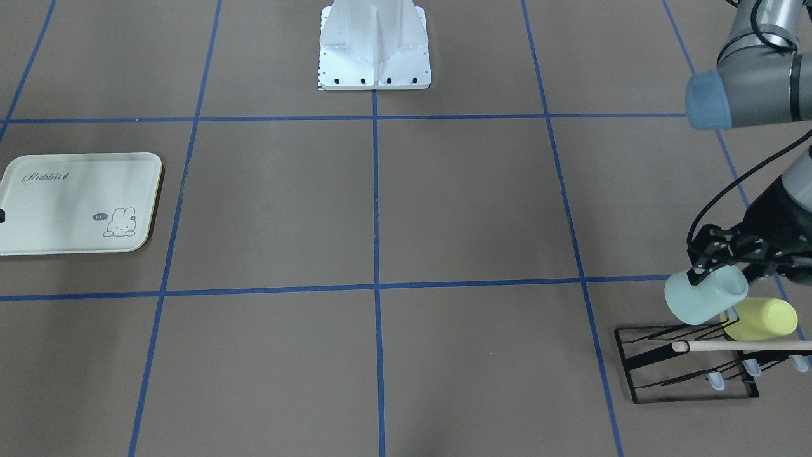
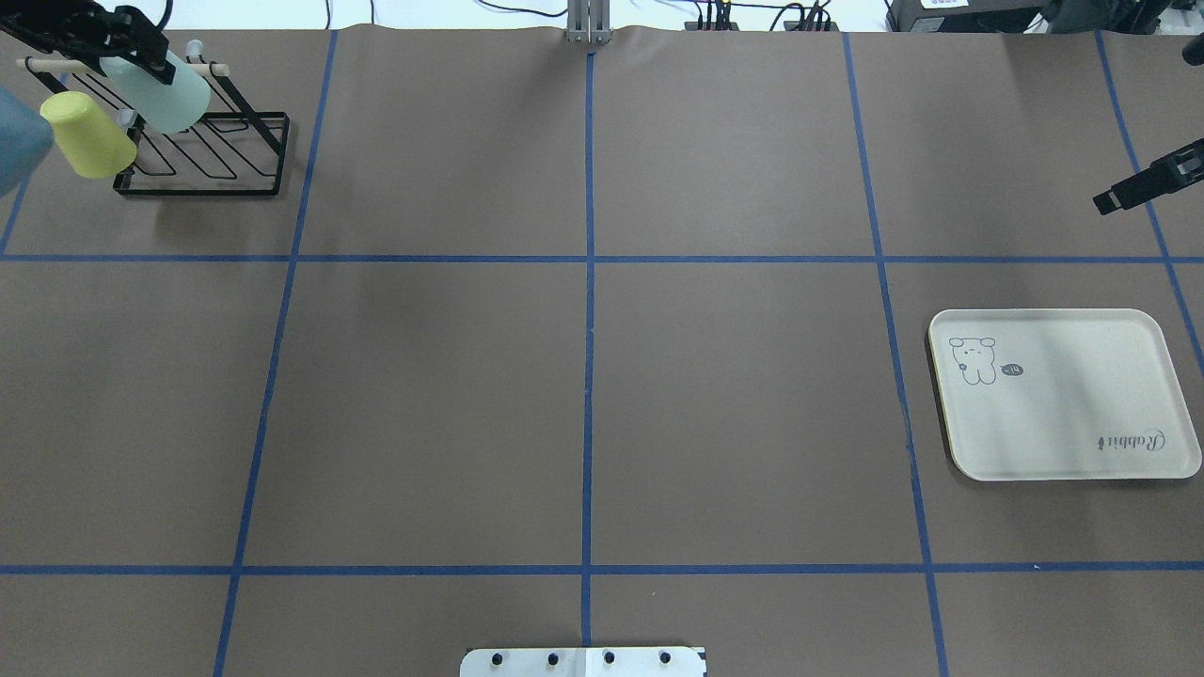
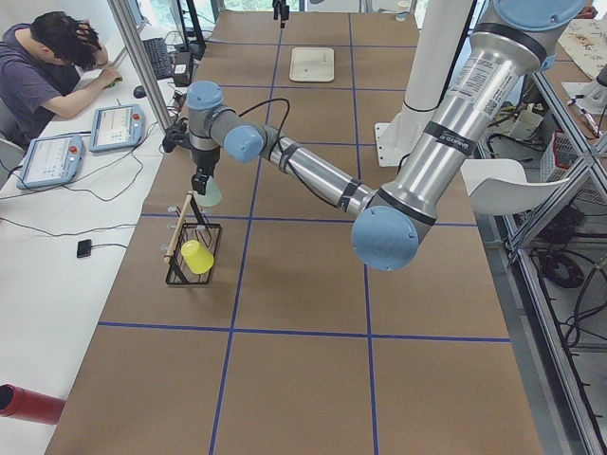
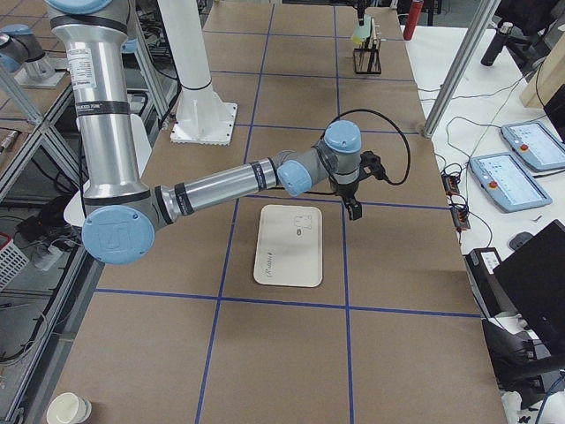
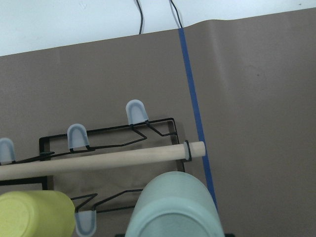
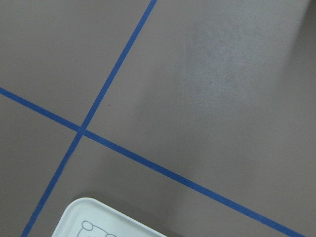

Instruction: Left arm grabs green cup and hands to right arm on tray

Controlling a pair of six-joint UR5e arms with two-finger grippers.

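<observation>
My left gripper [image 1: 709, 263] is shut around the pale mint-green cup [image 1: 704, 295] and holds it tilted, just above the black wire rack [image 1: 685, 371]. The cup fills the bottom of the left wrist view [image 5: 173, 207] and shows at the top left of the overhead view [image 2: 167, 92]. The cream Rabbit tray [image 2: 1063, 423] lies flat and bare on the robot's right side [image 1: 57, 216]. My right gripper [image 2: 1115, 199] hovers above the table just beyond the tray's far edge. It shows edge-on, so I cannot tell whether it is open or shut.
A brighter yellow-green cup [image 1: 761, 317] sits tilted on the rack beside the mint cup [image 2: 89, 136]. A wooden dowel [image 5: 98, 160] runs along the rack's top. The white robot base [image 1: 374, 47] stands at the table's middle edge. An operator [image 3: 52, 66] sits past the table's far side.
</observation>
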